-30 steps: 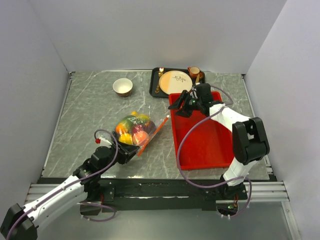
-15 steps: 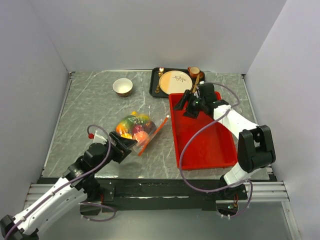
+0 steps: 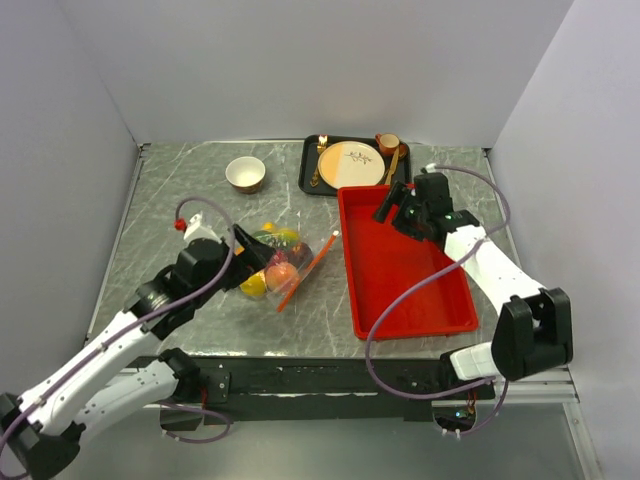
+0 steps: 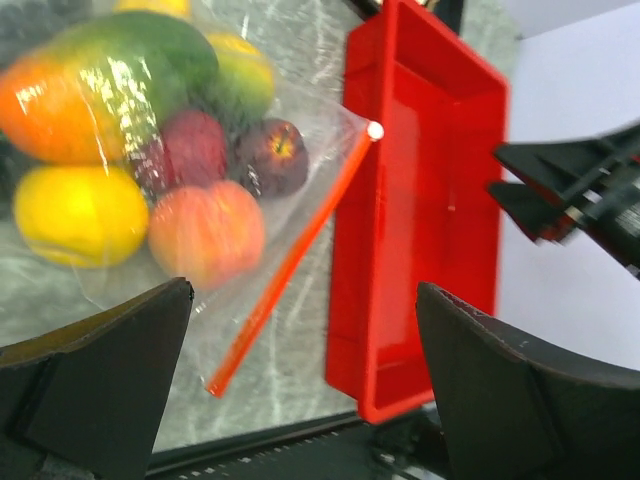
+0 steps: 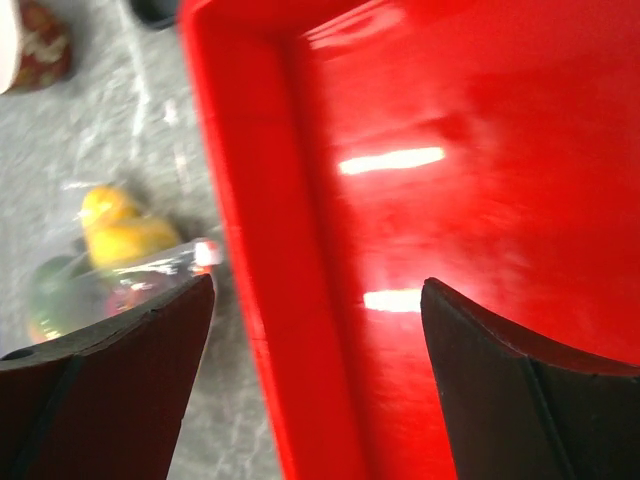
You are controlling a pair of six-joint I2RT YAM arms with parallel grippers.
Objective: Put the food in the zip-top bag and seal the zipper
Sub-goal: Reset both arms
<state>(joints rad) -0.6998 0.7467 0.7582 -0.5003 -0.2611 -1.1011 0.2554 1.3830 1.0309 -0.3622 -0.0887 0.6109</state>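
Two sets of jaws are in view. Both are wide apart and hold nothing.

On the left, the left jaws hang high at the near left side of the bag (image 3: 285,250). From above they hide part of it. Behind them, well apart, a small bowl (image 3: 245,173) stands on the surface (image 3: 180,220).

The bag lies flat on the surface with the food (image 3: 283,268) inside. Through the clear plastic you can see a mango (image 4: 110,75), a lemon (image 4: 80,215), a peach (image 4: 205,235), an apple (image 4: 190,148), a plum (image 4: 272,155) and a lime (image 4: 242,80). They are packed close and touch each other. A yellow piece (image 5: 120,230) shows at the far end of the bag.

The zipper (image 4: 290,262) runs as one straight orange line along the right side of the bag. Its white slider (image 4: 375,130) is at the far end, just beside the red tray (image 3: 410,290). I cannot tell if the zipper is shut all the way.

The left wall of the red tray stands between the bag and the right jaws. Behind the red tray is a black tray (image 3: 325,190) with a plate (image 3: 351,163) and a cup (image 3: 388,144) on it.

On the right, the right jaws hang over the far end of the red tray.
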